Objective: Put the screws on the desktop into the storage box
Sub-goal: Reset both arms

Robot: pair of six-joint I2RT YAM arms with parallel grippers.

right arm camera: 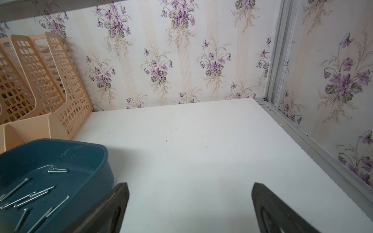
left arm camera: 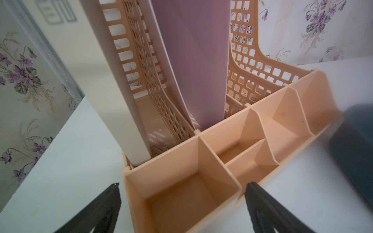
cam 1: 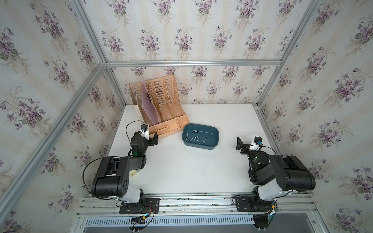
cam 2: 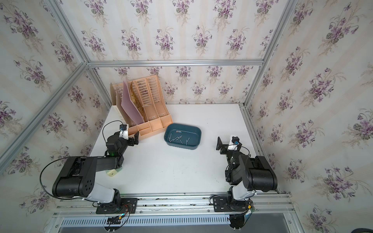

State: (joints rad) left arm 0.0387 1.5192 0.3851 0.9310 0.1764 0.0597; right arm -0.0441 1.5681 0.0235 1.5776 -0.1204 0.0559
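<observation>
The storage box (cam 1: pixel 201 146) is a dark teal tub on the white desktop (cam 1: pixel 191 171), near the centre in both top views. Several thin silver screws (cam 1: pixel 194 138) lie loose on its floor, and the right wrist view shows these screws (right arm camera: pixel 36 193) too. I see no screw on the bare desktop. My left gripper (cam 1: pixel 153 140) is open and empty, left of the box, at the front corner of the organizer. My right gripper (cam 1: pixel 241 146) is open and empty, right of the box (right arm camera: pixel 90 161), over bare desktop.
A peach slotted file organizer (cam 1: pixel 159 109) holding a pink folder (cam 1: pixel 149 105) stands at the back left, touching the box's far-left corner. A small cream object (cam 1: pixel 134 173) lies under my left arm. Aluminium rails (cam 1: pixel 268 129) and papered walls close in the desktop.
</observation>
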